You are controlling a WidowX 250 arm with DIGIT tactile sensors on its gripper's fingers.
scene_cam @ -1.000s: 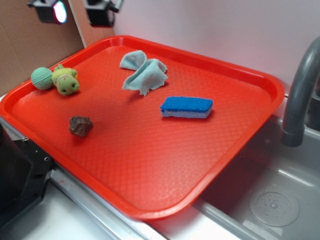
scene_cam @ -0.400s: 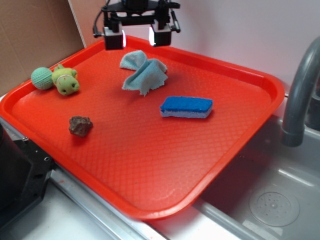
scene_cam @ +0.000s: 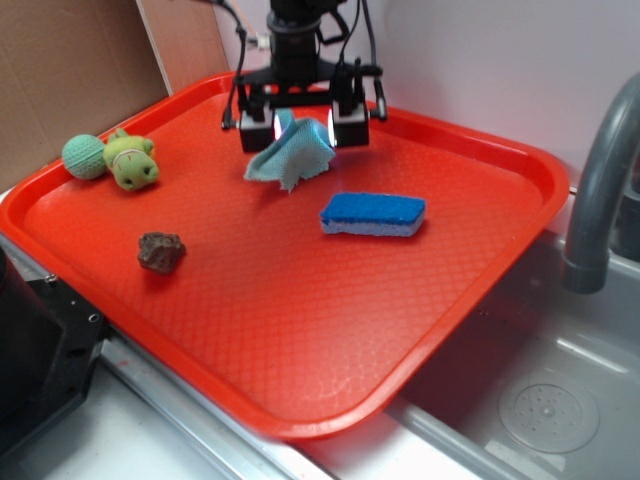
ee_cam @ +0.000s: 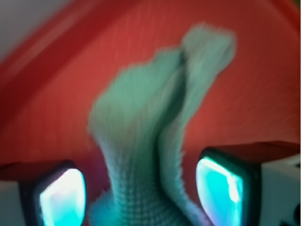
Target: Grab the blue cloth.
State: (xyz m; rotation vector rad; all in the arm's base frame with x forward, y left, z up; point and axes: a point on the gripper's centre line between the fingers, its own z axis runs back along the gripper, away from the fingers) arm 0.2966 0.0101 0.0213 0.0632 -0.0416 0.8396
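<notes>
One crumpled, frayed blue cloth

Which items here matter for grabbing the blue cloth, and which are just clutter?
For the job:
- blue cloth, crumpled at the tray's far side
- claw, open, its fingers on either side of the cloth

Lying about:
- blue sponge
- green knitted toy
- brown rock
- red tray under everything
- grey faucet and sink

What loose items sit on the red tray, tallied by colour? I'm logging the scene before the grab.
Pale teal-blue: 1, the blue cloth, between the open end effector fingers
Bright blue: 1, the sponge
Green: 1, the knitted toy
Brown: 1, the rock-like lump
Total: 4, all on the tray
</notes>
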